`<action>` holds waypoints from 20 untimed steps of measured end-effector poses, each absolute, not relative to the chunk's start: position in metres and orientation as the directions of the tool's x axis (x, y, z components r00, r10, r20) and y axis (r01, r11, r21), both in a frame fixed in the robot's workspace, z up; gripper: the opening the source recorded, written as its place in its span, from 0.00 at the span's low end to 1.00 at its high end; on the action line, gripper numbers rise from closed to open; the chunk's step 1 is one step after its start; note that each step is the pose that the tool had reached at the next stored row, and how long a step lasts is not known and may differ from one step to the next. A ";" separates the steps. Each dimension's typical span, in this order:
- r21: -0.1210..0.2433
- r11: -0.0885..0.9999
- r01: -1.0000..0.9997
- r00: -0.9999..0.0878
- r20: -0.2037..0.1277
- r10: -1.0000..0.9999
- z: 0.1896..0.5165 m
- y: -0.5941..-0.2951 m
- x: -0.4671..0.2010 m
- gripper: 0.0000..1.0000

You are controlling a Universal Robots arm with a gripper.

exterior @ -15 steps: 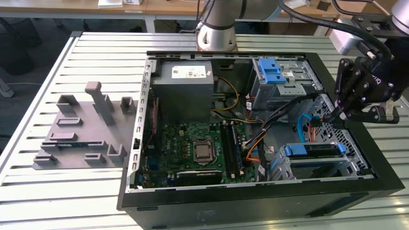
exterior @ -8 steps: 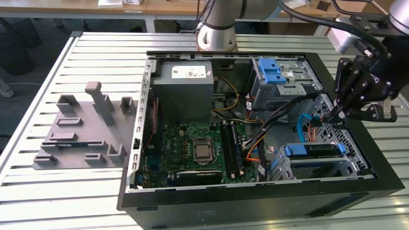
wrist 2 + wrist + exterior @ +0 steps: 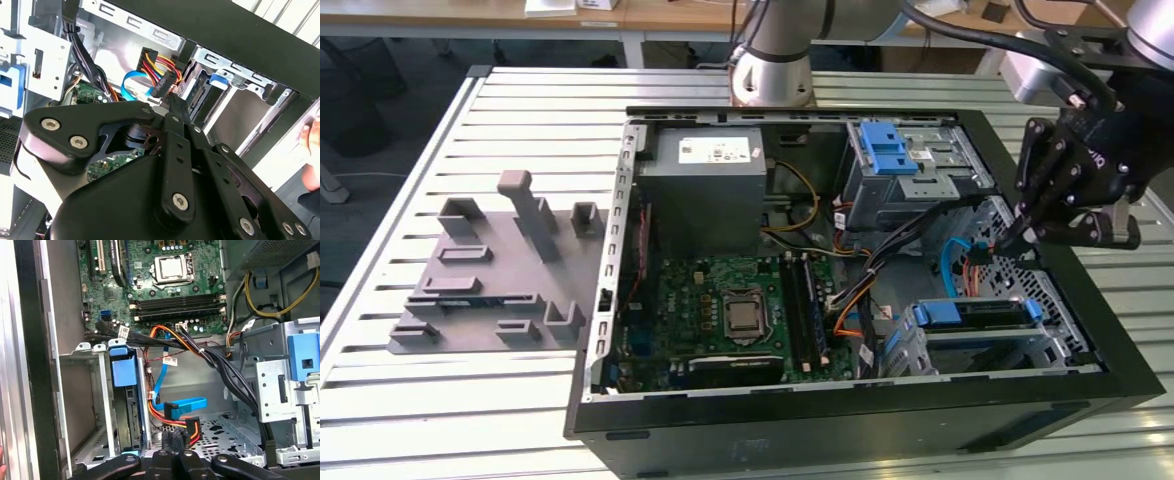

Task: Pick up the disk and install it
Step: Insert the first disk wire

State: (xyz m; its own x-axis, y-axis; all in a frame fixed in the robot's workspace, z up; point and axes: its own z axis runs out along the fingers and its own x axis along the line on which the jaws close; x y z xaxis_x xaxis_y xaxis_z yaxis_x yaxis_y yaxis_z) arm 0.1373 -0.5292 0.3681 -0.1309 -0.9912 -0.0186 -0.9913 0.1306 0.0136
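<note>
The disk (image 3: 974, 313) sits edge-up in the drive cage at the near corner of the open computer case, on the exterior view's right, with its blue rail frame on top. Both wrist views show it slotted in that cage (image 3: 127, 410) (image 3: 200, 97). My gripper (image 3: 1017, 240) hangs inside the case just behind the cage, away from the disk. Its fingers are shut together, the tips (image 3: 172, 102) resting against the black connector (image 3: 162, 89) of the red, yellow and black cable bundle. A blue flat cable (image 3: 185, 405) loops beside it.
The case (image 3: 854, 420) lies open on a slatted table, with the motherboard (image 3: 734, 310), a grey metal box (image 3: 707, 185) and a blue latch piece (image 3: 887, 150) inside. A grey moulded fixture (image 3: 494, 270) stands on the exterior view's left. A person's hand (image 3: 312, 135) shows outside the case wall.
</note>
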 end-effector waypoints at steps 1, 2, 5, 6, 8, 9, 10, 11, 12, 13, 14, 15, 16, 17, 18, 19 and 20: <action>0.014 0.134 -0.991 -0.134 -0.018 -0.991 0.368 -0.528 0.138 0.11; 0.014 0.135 -0.991 -0.136 -0.019 -0.991 0.367 -0.527 0.138 0.17; 0.014 0.141 -0.990 -0.141 -0.020 -0.990 0.365 -0.524 0.139 0.17; 0.014 0.144 -0.989 -0.145 -0.019 -0.989 0.364 -0.523 0.139 0.17; 0.014 0.153 -0.988 -0.153 -0.017 -0.988 0.364 -0.521 0.140 0.19; 0.013 0.157 -0.987 -0.157 -0.015 -0.987 0.363 -0.520 0.140 0.19; 0.013 0.161 -0.987 -0.161 -0.012 -0.987 0.363 -0.519 0.140 0.25; 0.012 0.163 -0.987 -0.163 -0.007 -0.987 0.363 -0.519 0.140 0.25; 0.011 0.166 -0.986 -0.166 -0.003 -0.986 0.362 -0.518 0.140 0.25; 0.011 0.170 -0.985 -0.170 0.000 -0.986 0.362 -0.517 0.140 0.25; 0.010 0.173 -0.985 -0.173 0.002 -0.985 0.362 -0.516 0.140 0.25; 0.010 0.178 -0.984 -0.178 0.003 -0.984 0.362 -0.515 0.140 0.25; 0.010 0.183 -0.983 -0.183 0.003 -0.983 0.361 -0.514 0.140 0.25; 0.010 0.190 -0.982 -0.190 0.003 -0.982 0.361 -0.513 0.140 0.25; 0.010 0.197 -0.980 -0.197 0.003 -0.980 0.361 -0.513 0.140 0.25; 0.010 0.204 -0.979 -0.204 0.004 -0.979 0.360 -0.512 0.140 0.25; 0.010 0.209 -0.978 -0.209 0.005 -0.978 0.360 -0.512 0.140 0.25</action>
State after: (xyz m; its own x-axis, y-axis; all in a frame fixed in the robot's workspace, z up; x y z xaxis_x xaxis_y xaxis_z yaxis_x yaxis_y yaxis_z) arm 0.1402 -0.5120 0.3599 -0.2093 -0.9778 0.0054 -0.9778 0.2094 0.0096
